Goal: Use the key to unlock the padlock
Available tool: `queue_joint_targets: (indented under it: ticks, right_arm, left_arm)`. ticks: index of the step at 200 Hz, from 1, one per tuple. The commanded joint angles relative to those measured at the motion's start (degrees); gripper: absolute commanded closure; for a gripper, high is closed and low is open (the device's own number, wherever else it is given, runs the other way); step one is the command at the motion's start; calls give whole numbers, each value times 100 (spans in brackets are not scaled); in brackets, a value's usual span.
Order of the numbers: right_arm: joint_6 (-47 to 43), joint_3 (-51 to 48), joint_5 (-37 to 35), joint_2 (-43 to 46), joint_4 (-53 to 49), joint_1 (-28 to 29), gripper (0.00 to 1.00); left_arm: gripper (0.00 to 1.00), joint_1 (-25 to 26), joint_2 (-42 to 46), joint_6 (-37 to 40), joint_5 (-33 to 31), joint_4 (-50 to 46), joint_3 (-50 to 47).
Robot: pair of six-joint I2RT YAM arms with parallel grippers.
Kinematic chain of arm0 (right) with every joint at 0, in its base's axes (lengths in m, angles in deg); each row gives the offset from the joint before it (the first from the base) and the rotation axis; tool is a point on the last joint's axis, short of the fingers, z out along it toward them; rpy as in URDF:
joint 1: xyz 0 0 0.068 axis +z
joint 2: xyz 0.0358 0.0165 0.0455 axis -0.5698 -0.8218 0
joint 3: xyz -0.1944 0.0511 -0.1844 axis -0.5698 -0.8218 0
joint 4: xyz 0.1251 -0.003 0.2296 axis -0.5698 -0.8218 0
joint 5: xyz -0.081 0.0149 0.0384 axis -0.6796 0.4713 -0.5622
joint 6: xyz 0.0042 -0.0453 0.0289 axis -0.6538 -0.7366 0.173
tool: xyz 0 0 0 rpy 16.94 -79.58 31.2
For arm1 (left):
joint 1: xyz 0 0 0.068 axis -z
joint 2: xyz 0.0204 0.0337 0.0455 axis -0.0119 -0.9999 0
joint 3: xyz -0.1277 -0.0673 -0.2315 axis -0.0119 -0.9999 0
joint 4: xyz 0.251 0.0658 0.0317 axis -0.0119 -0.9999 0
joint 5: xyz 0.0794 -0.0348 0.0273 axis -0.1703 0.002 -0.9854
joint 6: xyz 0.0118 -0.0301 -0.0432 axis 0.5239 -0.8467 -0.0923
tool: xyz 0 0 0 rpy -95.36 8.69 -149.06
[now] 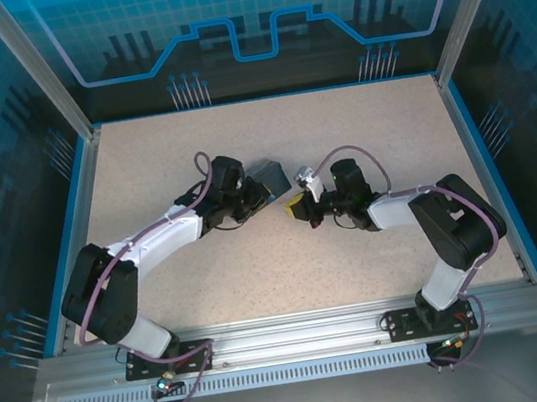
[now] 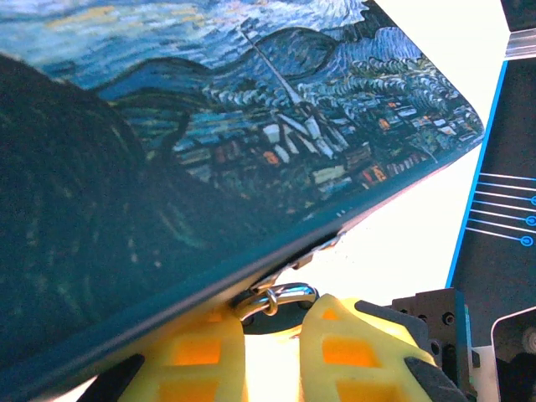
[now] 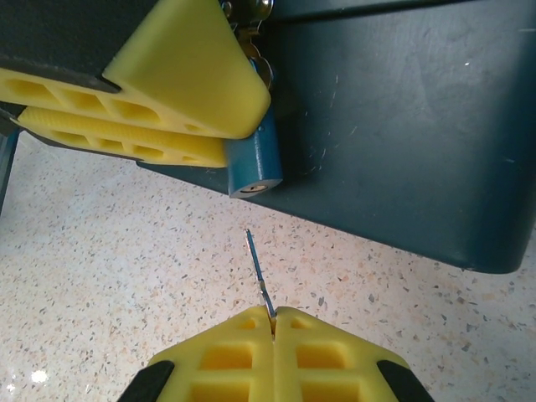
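Speckled beige desk (image 1: 240,145) sitting inside blue-walled enclosure. Both arms reaching toward centre, meeting at painted box (image 2: 251,126). Padlock (image 3: 254,159) hanging at box edge, silvery shackle (image 2: 280,295) hooking into metal fitting there. Left claw (image 2: 275,327) pinching padlock; blue body poking out past yellow fingers (image 3: 167,75), keyhole end facing right claw (image 3: 274,316). Right claw pressing together on key (image 3: 258,272), thin blade sticking out from fingertips, pointing at keyhole. Key tip sitting near padlock, not touching. Dark side of box standing behind padlock.
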Motion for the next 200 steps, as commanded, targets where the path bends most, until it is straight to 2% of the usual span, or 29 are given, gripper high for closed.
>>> queue_joint_targets:
  ticks: [1, 62, 124, 133, 145, 170, 184, 200]
  right_arm:
    - [-163, 178, 90, -23, 23, 54, 100]
    - [-146, 390, 118, -183, -33, 133, 100]
    - [-102, -148, -74, 4, 24, -75, 100]
    - [-99, -209, -150, 88, -44, -119, 100]
    - [-77, -328, -223, 264, -78, -205, 100]
    - [126, -563, -704, 838, -498, -534, 100]
    - [420, -686, -783, 1151, -548, -732, 100]
    - [461, -543, -1340, 1495, -1332, -806, 100]
  left_arm:
    - [88, -48, 251, -42, 205, 204, -36]
    - [89, -42, 213, -55, 232, 227, -59]
    - [84, -57, 194, 95, 105, 161, -64]
    - [80, -57, 212, 186, 67, 112, -36]
    - [70, -47, 266, 416, -21, -23, 27]
    - [53, 148, 308, 1223, -571, -569, 244]
    - [48, 317, 177, 1419, -598, -648, 387]
    - [45, 497, -19, 1386, -456, -470, 454]
